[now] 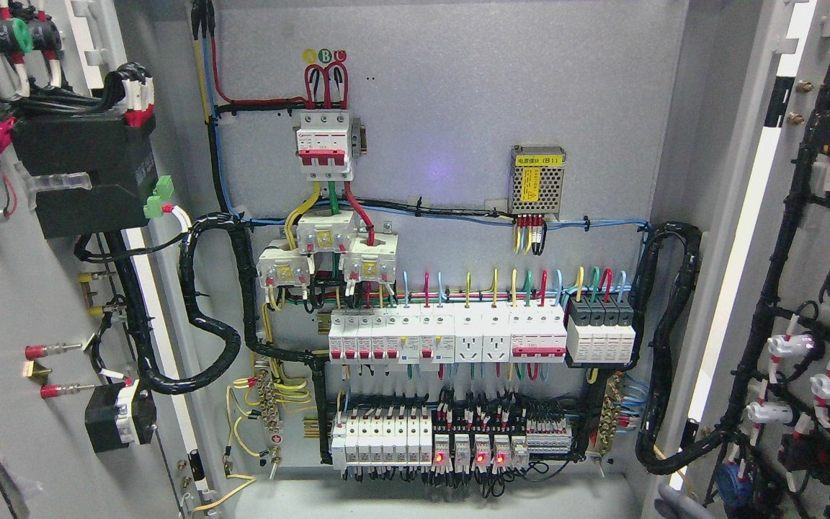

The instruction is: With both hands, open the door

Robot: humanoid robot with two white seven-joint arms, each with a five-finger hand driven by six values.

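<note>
You are looking straight into an electrical cabinet whose two doors already stand wide open; take the red-toggled main breaker [324, 144] near the top of the grey back panel [458, 94] as your landmark; the left door [19, 303] swings out well to the left of it, its inner face carrying a black box [83, 173], black cable bundles and red-tipped terminals; the right door [818, 288] swings out far to the right of the breaker, its inner face strung with black harness and white-and-red fittings; neither of the robot's hands shows anywhere, so you cannot tell whether the fingers are apart, together or clamped on anything, nor how the doors lie relative to them; a rounded grey shape [674, 501] at the bottom edge, far below and to the right of the breaker, is too cut off to identify; to the right of the breaker sits a perforated metal power supply [537, 180] with a yellow label; directly below the breaker are three white current transformers [325, 252], then a row of white breakers [451, 335]; lower still a terminal row [451, 440] shows three small red lights.
</note>
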